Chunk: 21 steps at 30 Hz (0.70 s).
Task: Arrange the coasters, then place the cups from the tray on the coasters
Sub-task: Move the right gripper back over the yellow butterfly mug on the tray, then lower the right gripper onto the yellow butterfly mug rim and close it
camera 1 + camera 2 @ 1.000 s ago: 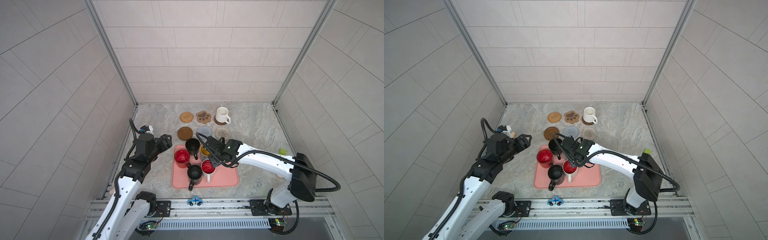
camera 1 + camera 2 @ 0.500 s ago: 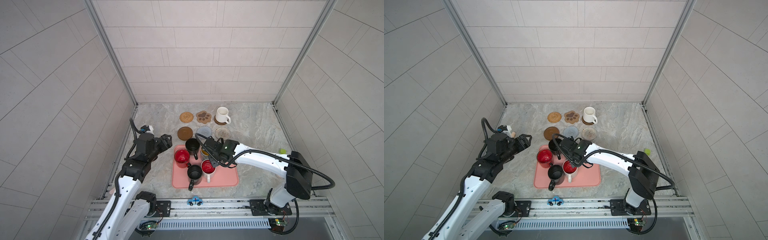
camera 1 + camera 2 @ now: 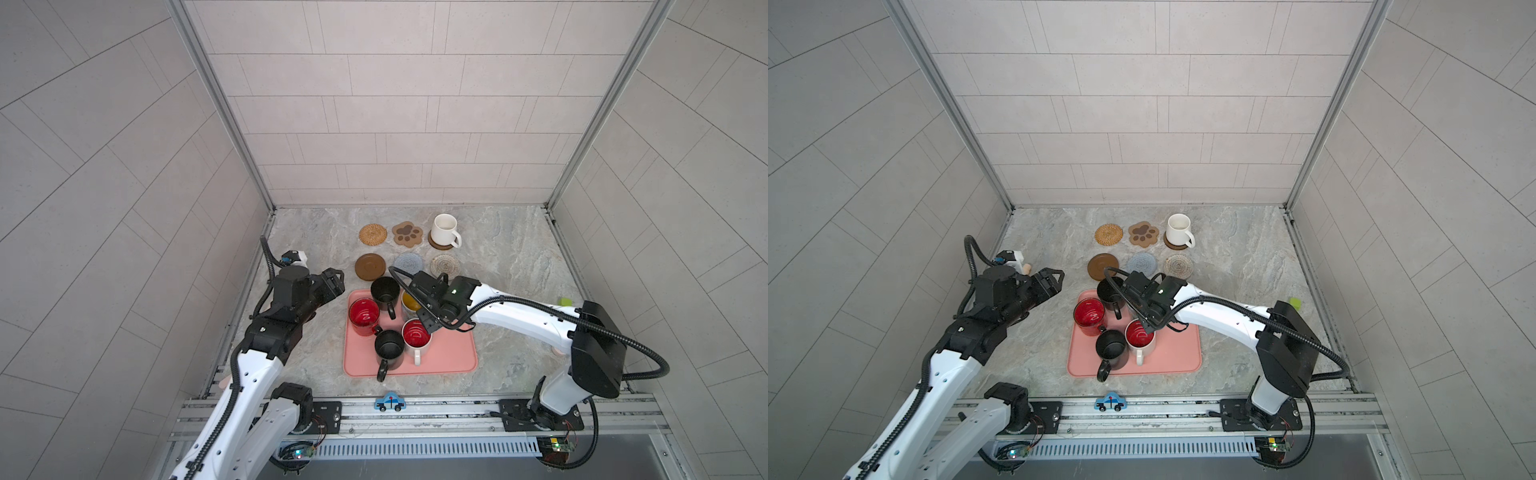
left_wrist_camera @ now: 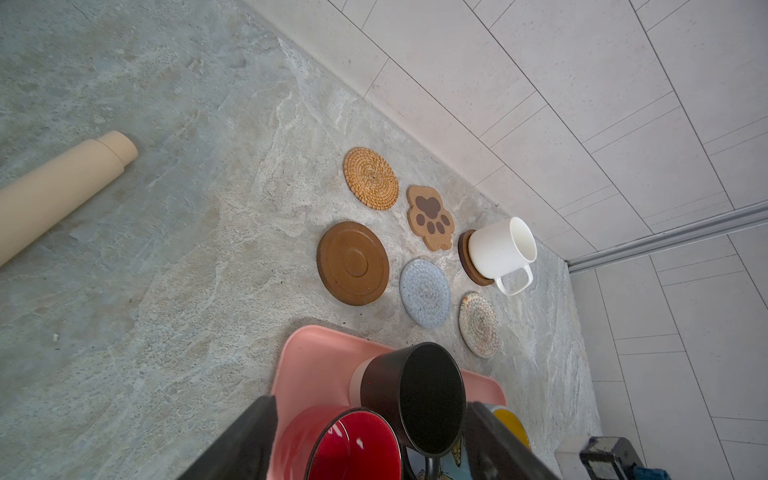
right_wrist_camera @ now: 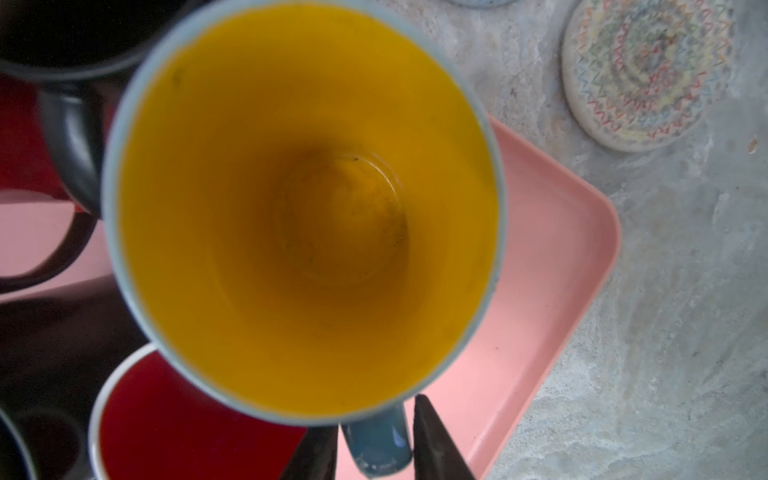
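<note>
1. Nearest, the tray (image 3: 451, 357) holds five mugs (image 3: 389, 349).
2. Right gripper (image 5: 376, 419) pinches the blue mug's (image 5: 307, 208) handle there.
3. Left gripper (image 3: 337, 277) hangs wide, empty, beside the tray.
4. Farther, six coasters (image 3: 370, 266) lie in two rows; white mug (image 3: 444, 229) stands on one.

The tray (image 3: 449, 357) is salmon-pink; the blue mug (image 5: 376, 449) is yellow inside; the cream coaster (image 5: 648, 70) has rainbow zigzags; the counter (image 3: 498, 266) is grey-marbled.

Six coasters (image 3: 372, 234) and six cups (image 3: 444, 228) were present, five cups on the single tray (image 3: 449, 357); one toy car (image 3: 390, 402) sat at the frame's lower middle.
</note>
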### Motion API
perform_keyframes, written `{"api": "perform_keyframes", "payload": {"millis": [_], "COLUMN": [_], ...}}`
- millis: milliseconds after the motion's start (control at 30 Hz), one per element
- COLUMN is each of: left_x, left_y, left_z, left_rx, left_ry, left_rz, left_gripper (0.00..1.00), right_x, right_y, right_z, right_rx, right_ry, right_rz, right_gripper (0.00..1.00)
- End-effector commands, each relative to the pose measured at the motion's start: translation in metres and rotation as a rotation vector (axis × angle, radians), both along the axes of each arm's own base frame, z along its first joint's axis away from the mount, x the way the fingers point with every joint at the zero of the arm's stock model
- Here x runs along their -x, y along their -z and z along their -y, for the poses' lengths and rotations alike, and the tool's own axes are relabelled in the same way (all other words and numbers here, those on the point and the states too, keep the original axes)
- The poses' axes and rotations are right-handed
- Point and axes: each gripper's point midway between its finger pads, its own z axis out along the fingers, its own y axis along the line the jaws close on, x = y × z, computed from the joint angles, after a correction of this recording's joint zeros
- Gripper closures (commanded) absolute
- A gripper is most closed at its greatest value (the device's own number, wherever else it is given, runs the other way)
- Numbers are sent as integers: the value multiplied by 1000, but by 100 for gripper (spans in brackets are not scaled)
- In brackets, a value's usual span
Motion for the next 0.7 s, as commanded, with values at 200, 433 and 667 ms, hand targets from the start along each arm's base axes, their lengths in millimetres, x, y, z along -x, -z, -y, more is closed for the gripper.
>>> {"api": "perform_keyframes", "payload": {"millis": [200, 433, 667], "left_x": [0, 2, 3], "left_y": [-7, -8, -9], "left_z": [-4, -4, -5], "left_rx": [14, 14, 11], "left_ry": [-23, -21, -26], "left_rz": [32, 33, 35], "left_gripper": [22, 22, 22], "right_x": [-4, -8, -11], "right_y": [10, 10, 12], "right_z": [5, 1, -4], "right_rx": [16, 8, 10], "right_ry": [-34, -42, -62], "right_rz": [-19, -16, -16], "right_gripper": [67, 71, 71]}}
